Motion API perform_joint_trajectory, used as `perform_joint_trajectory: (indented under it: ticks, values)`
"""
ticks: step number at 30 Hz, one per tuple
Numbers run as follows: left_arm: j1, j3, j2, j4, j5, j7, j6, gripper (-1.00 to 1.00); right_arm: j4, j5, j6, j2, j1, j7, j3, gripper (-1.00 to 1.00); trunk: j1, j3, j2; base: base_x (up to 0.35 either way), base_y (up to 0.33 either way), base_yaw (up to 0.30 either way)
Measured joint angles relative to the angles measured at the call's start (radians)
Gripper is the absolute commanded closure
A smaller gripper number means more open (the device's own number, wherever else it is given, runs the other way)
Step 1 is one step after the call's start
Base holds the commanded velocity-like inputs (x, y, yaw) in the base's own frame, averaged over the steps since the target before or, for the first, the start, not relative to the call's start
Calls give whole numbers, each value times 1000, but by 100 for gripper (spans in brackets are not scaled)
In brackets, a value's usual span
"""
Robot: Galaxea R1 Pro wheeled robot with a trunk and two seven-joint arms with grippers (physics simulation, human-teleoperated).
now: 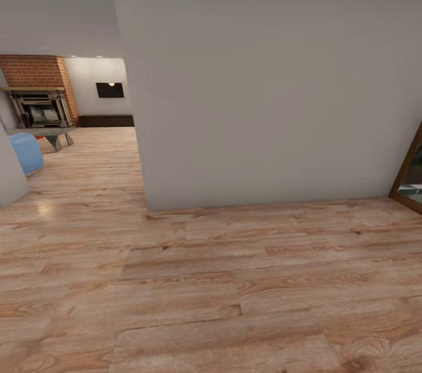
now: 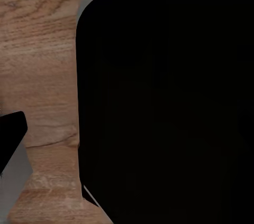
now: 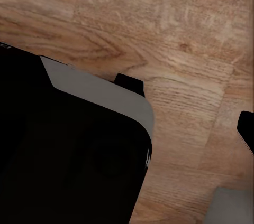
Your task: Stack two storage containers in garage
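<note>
The two storage containers are out of view. A tiny orange-red patch (image 1: 37,136) shows beside the low table's leg, too small to identify. Past the wall's corner at the far left lies the living room (image 1: 88,144), with light wood-plank boards. The garage and its floor are out of view. Both wrist views look down on wood planks and a large black rounded part of the robot's body (image 2: 164,108), (image 3: 63,160). Dark grey-edged pieces at the picture edges (image 2: 11,155), (image 3: 246,129) may be fingers. Their opening is not readable.
A broad grey-white wall (image 1: 264,80) stands straight ahead, its corner (image 1: 143,203) close at the left. Beyond it are a blue sofa end (image 1: 26,152), a low table (image 1: 53,134) and a brick fireplace (image 1: 38,97). A wood-framed glass door (image 1: 410,176) is at the right edge.
</note>
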State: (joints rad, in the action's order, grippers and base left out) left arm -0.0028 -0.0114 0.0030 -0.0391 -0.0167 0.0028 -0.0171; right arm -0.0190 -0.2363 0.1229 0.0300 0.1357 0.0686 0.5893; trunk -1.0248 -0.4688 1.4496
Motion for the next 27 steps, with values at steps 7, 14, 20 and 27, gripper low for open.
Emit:
perform_joint_trajectory:
  ticks: [7,14,20,27]
  values:
    - [0,0,0,0,0,0,0,-100,0,0,0,0,0,0,0,-100,0,0,0,243,0,0]
    - [0,1,0,1,0,0,0,-100,0,0,0,0,0,0,0,-100,0,0,0,317,0,0]
    - [0,1,0,1,0,0,0,-100,0,-1,0,1,0,0,0,-100,0,0,0,321,0,0]
    - [0,0,0,1,0,0,0,-100,0,-1,1,3,0,0,-1,-100,0,0,0,322,0,0]
